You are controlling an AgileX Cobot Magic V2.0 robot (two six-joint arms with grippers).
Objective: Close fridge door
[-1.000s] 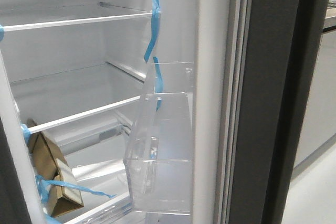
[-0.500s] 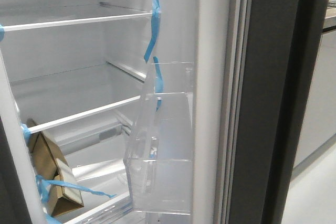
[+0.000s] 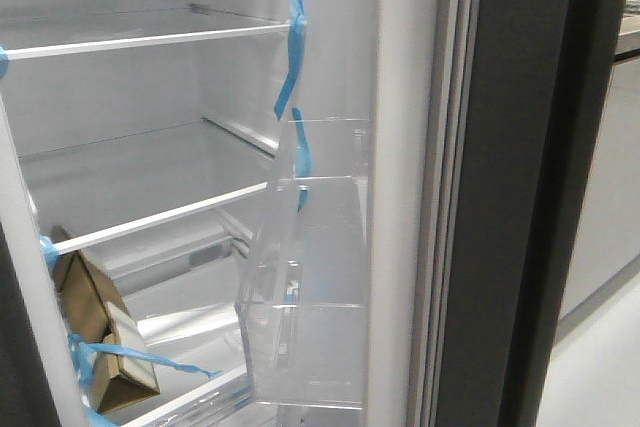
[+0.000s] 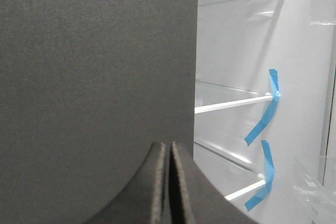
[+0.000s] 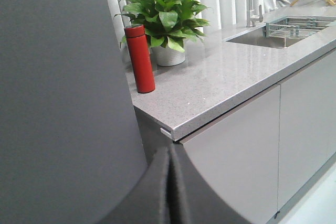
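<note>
A: How is the fridge door (image 3: 520, 187) looking from the front?

B: It is standing open, edge-on at the right of the front view: a tall matte dark-grey slab, with a white inner lining and a grey gasket running down beside it. A clear plastic bin (image 3: 305, 292) is hanging on that lining, and strips of blue tape (image 3: 290, 57) are sticking to the fridge wall and to the shelf ends.

A: And inside the fridge?

B: White-edged glass shelves (image 3: 150, 39) are showing, and a brown cardboard carton (image 3: 100, 332) is leaning on a lower one, with blue tape trailing across it.

A: What is the left gripper (image 4: 169, 182) doing?

B: Its two dark fingers are lying pressed together with nothing between them. A flat dark-grey panel (image 4: 94, 77) is filling most of the left wrist view right behind them; whether they are touching it, I cannot tell. Past its edge the white interior and taped shelves are showing.

A: The right gripper (image 5: 169, 192)?

B: Also pressed together, holding nothing. A grey surface (image 5: 58, 93) is filling one side of its view. Beyond it a speckled grey countertop (image 5: 226, 82) is carrying a red flask (image 5: 139, 59) just beside a potted green plant (image 5: 165, 17), with a sink (image 5: 283, 30) farther along and pale glossy cabinet doors (image 5: 247, 150) below.
</note>
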